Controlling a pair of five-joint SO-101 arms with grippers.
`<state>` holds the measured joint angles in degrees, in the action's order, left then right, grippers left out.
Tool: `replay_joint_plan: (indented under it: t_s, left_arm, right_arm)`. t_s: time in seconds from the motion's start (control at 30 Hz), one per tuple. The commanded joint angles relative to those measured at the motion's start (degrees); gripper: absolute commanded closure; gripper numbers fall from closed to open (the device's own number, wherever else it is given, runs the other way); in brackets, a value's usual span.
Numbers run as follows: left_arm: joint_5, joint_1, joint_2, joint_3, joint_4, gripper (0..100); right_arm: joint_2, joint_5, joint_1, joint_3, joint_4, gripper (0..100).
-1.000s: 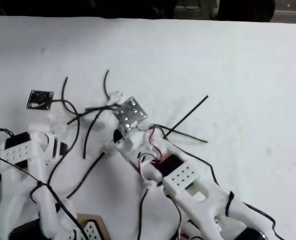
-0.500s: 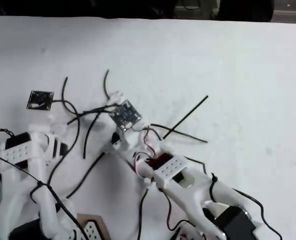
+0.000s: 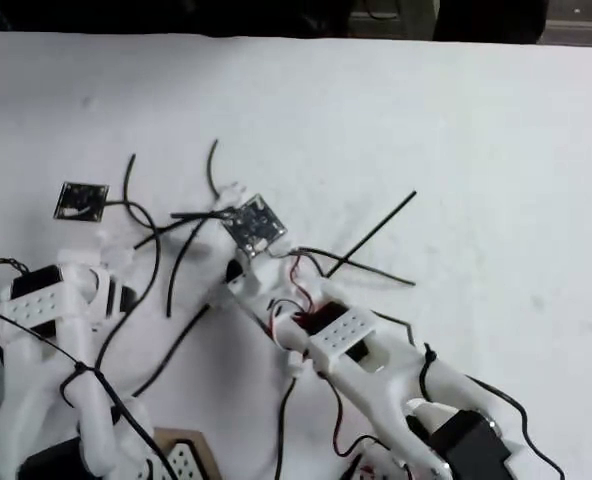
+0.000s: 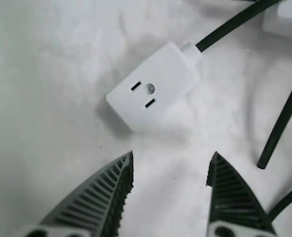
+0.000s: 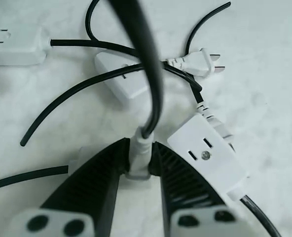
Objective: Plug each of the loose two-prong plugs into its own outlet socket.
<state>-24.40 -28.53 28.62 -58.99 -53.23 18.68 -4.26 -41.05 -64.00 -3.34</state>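
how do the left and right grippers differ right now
The left gripper is open and empty; the right gripper is shut on a white plug. The left gripper has an outlet socket lying apart ahead of it; the right gripper has a second socket close beside one finger. Both sit low over the white table.

The left arm (image 3: 51, 320) stood at the near-left corner of the high view with its wrist pitched downward. The left gripper (image 4: 173, 158) pointed down, jaws spread wide apart. The right arm (image 3: 361, 350) extended diagonally away from its base, toward the left arm's side. The right gripper (image 5: 140, 144) had both jaws clamped against a white plug (image 5: 137, 165).
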Motion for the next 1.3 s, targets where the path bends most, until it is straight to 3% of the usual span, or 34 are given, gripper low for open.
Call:
replay_joint_plan:
  t_s: [0.0,0.8,1.27]
  left_arm:
    - [0.6,-0.2,1.6,0.0,1.0,76]
    - [0.7,-0.2,1.6,-0.1,1.0,76]
    - [0.6,-0.2,1.6,-0.1,1.0,76]
  right_arm:
    - [0.3,-0.3,0.7,2.5,0.2,98.1]
    - [-6.1,-0.3,0.5,3.6,2.5,98.1]
    - [-6.1,-3.9,0.7,4.0,-6.8,98.1]
